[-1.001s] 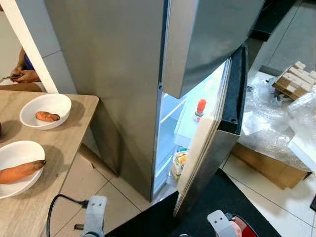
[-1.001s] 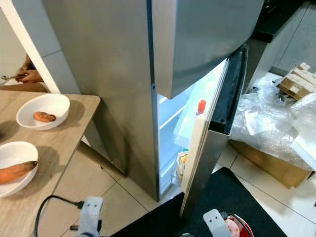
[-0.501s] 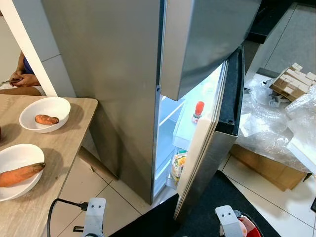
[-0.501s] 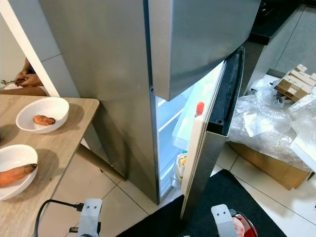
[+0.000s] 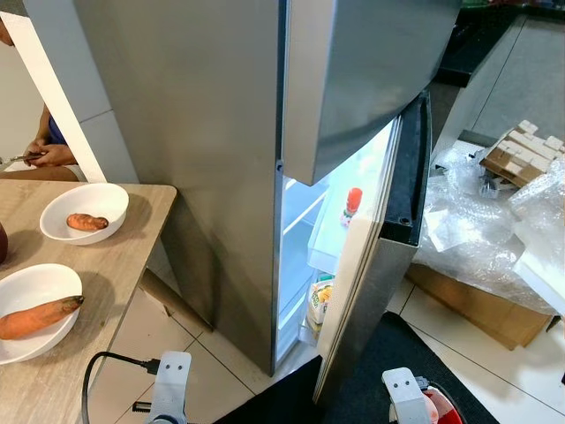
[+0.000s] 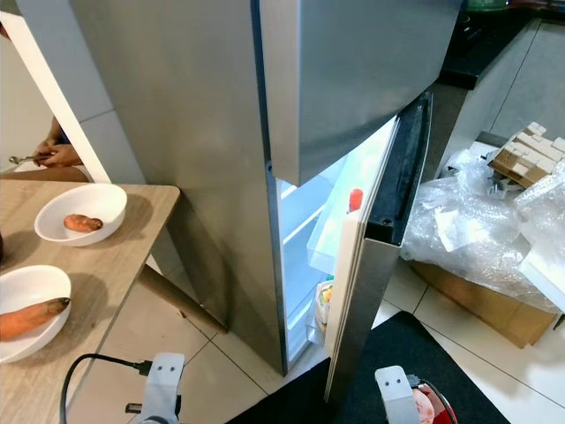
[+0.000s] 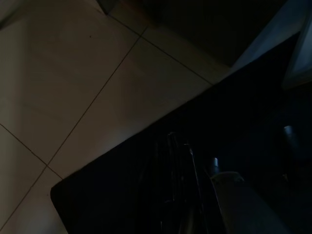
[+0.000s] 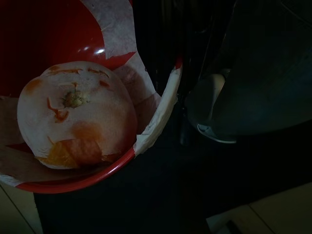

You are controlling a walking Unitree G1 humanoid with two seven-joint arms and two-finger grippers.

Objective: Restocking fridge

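The steel fridge (image 5: 212, 132) stands ahead with its lower door (image 5: 375, 265) ajar and the inside lit. In the gap I see a red-capped bottle (image 5: 352, 201) and a yellow carton (image 5: 320, 300) lower down. My right gripper (image 8: 176, 68) hangs low in front of the door, shut on the rim of a red bowl (image 8: 48, 29) lined with paper. A round pale orange fruit (image 8: 75, 117) lies in that bowl. My left gripper (image 7: 180, 161) hangs idle over the black mat (image 7: 146, 195), too dark to read.
A wooden table (image 5: 124, 265) at left holds a white bowl with a sweet potato (image 5: 86, 212) and a white bowl with a carrot (image 5: 35, 305). A person's hands (image 5: 48, 155) are behind it. A cable (image 5: 115, 360) hangs from my left arm above the tiles. Bubble wrap on a cardboard box (image 5: 485, 238) sits right.
The camera has shifted slightly, so the whole scene has slid a little. The fridge door and bowls look unmoved, but both arms have moved slightly.
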